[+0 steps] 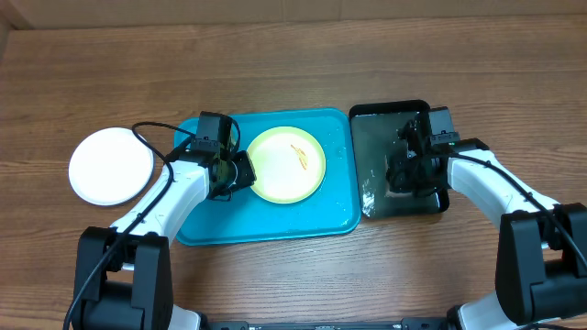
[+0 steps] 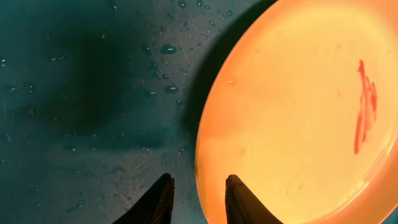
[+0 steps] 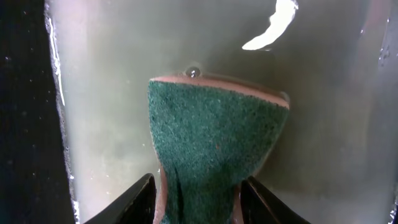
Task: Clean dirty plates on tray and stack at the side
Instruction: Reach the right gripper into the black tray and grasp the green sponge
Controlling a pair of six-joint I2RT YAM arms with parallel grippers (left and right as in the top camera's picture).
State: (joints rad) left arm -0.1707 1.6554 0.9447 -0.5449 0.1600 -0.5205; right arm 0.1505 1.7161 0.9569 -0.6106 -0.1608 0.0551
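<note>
- Pinching the green sponge [image 3: 214, 130], the right claw [image 3: 198, 186] sits in the black tray's [image 1: 385, 206] cloudy water [image 3: 106, 93], likely to wet it for scrubbing.
- The left claw [image 2: 199, 180] hangs low over the turquoise tray [image 2: 81, 93], jaws narrow and empty, probably lined up to steady a rim.
- The smeared yellow plate [image 2: 292, 118] lies just right of that claw; the white plate [image 1: 111, 166] sits well apart on the counter [image 1: 275, 55], seemingly clean.

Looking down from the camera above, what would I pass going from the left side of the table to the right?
white plate → left claw → yellow plate → black tray
</note>
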